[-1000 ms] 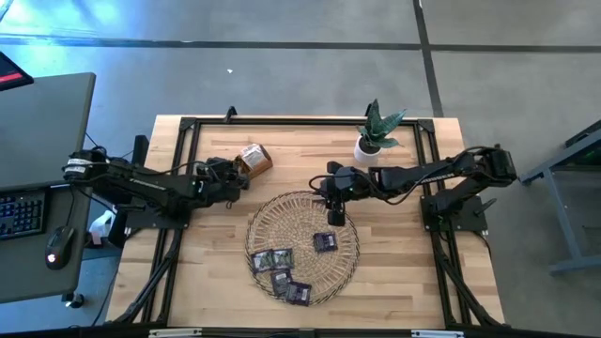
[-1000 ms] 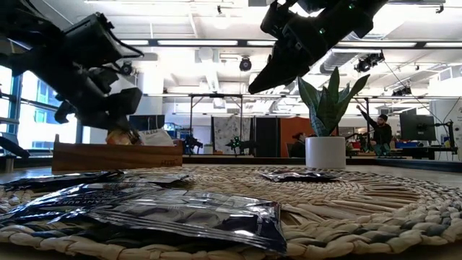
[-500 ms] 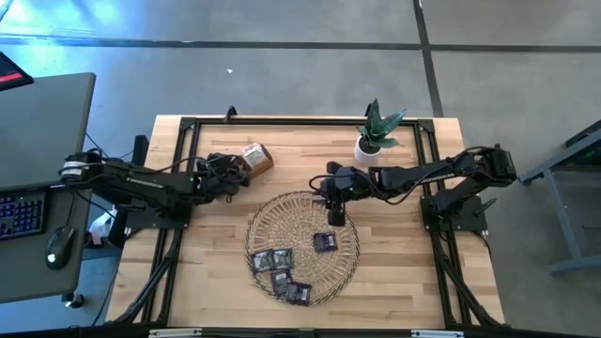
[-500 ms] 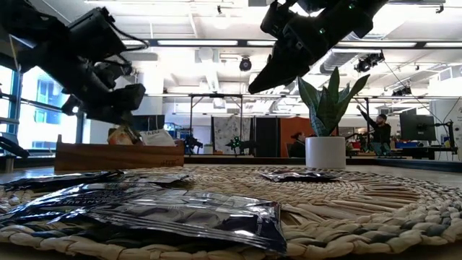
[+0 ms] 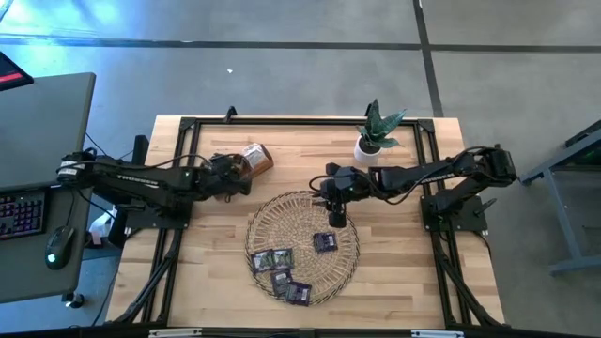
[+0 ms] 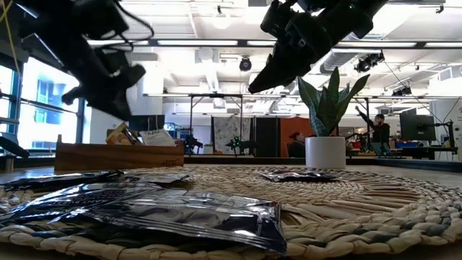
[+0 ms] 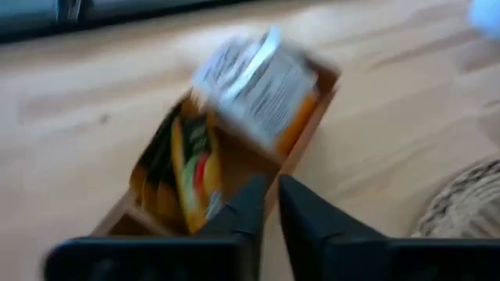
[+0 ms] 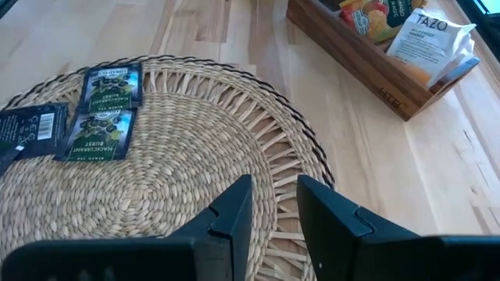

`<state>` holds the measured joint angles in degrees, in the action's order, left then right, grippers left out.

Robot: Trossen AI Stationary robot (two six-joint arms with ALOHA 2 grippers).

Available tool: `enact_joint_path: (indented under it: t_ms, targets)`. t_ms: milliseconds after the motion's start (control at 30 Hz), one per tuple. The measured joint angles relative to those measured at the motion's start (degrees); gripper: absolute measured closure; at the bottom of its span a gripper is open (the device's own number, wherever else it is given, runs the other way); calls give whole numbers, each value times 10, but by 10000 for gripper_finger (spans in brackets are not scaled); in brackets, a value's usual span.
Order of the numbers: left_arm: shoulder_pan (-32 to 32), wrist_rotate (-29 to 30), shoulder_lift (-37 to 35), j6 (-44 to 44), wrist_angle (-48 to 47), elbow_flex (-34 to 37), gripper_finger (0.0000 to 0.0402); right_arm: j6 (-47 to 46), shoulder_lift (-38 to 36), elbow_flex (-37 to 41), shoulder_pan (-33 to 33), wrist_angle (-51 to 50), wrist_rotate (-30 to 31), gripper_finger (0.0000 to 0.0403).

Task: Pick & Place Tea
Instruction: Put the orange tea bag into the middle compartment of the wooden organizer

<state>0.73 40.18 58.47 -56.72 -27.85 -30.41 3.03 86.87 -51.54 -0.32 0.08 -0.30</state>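
Observation:
Several dark tea sachets lie flat on the round wicker tray (image 5: 349,268): one apart (image 5: 326,242), the others in a cluster (image 5: 281,272); the right wrist view shows some (image 8: 100,105). Orange and white sachets (image 7: 191,168) stand in the wooden box (image 5: 254,158). My left gripper (image 5: 242,178) hangs above the table just beside the box's near end, fingers (image 7: 250,211) nearly together with nothing between them. My right gripper (image 5: 335,218) hovers over the tray's far right part, slightly open and empty.
A potted plant (image 5: 373,139) stands at the far edge, right of the box. A black frame runs round the tabletop's edges. Bare wood lies left and right of the tray. A desk with keyboard and mouse sits beyond the table's left side.
My left gripper has stayed about level beside the wooden box's near end, its fingers drawing closer together. My right gripper has kept still over the tray. No sachet has moved.

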Motion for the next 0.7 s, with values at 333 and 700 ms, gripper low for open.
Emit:
enact_joint_path:
  t_ms: [333, 700]
  targets:
    - [0, 0, 76, -67, -22, 0, 399, 0, 0, 0, 0, 7, 0, 304]
    - [0, 5, 76, -71, -96, -51, 401, 0, 0, 0, 0, 6, 1, 304]
